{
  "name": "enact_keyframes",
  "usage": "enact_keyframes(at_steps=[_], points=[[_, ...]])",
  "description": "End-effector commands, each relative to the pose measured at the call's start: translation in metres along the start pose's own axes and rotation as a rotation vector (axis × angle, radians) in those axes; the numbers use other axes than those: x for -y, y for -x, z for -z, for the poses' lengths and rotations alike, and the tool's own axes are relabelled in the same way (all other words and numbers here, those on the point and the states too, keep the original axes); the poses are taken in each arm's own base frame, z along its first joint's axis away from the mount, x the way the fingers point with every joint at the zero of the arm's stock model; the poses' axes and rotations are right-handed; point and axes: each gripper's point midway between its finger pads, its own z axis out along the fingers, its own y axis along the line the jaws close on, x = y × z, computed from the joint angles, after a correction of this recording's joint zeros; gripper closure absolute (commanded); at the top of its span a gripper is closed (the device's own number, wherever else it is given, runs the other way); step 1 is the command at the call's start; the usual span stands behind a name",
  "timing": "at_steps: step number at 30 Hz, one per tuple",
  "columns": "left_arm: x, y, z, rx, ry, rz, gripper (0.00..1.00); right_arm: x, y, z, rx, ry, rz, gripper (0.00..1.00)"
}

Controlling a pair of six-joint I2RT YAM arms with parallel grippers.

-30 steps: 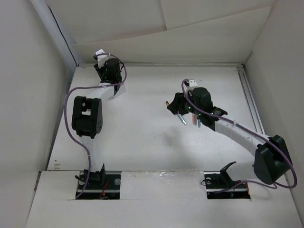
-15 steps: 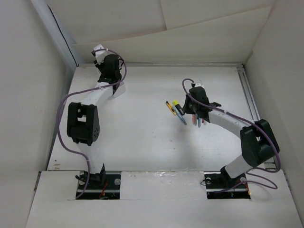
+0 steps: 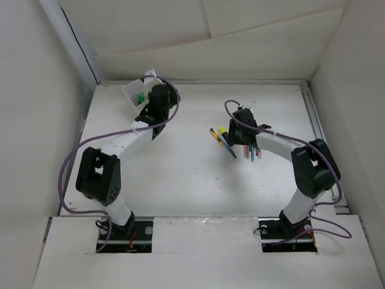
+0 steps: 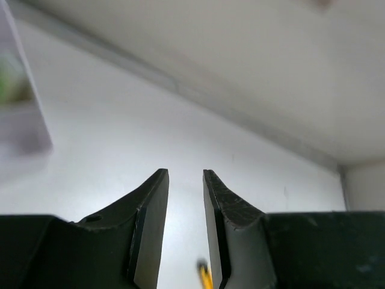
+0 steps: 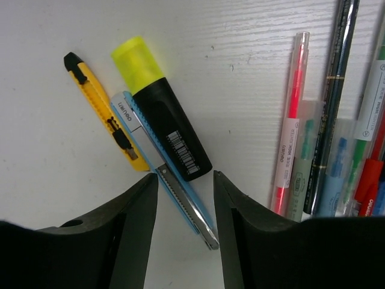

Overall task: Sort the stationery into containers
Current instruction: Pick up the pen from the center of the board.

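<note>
The containers are a small white tray [image 3: 135, 92] at the back left with a green item [image 3: 140, 97] inside; it shows blurred at the left edge [image 4: 24, 120] of the left wrist view. My left gripper [image 3: 162, 103] [image 4: 185, 174] hovers just right of it, its jaws a narrow gap apart with nothing between. The stationery lies mid-table: a yellow cutter [image 5: 105, 114] [image 3: 214, 135], a yellow-capped black highlighter [image 5: 159, 108] [image 3: 222, 133], a blue cutter [image 5: 171, 183] [image 3: 230, 147] and several pens [image 5: 313, 138] [image 3: 251, 152]. My right gripper [image 5: 185, 180] [image 3: 241, 133] hangs open above the blue cutter's blade end.
White walls close the table in on the left, back and right. A metal rail [image 3: 317, 129] runs along the right edge. Purple cables loop over both arms. The right arm's elbow [image 3: 313, 165] is folded up near the right side.
The left gripper swung right from the back-left corner, uncovering the tray. The right arm folded in and its gripper settled over the cutters, closing partway and opening again.
</note>
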Motion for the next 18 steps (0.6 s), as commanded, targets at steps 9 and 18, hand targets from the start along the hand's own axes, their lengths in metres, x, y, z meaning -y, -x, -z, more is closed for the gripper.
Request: enact_keyframes(at_steps=[9,18], points=[[0.027,-0.073,0.076,-0.17,-0.237,0.058,0.74,-0.001,0.004,-0.021,0.005,-0.094,0.03,0.51],[0.022,-0.077,0.095,-0.19,-0.275,0.061,0.74,0.0,0.007,-0.025,0.024,-0.107,0.01,0.55]])
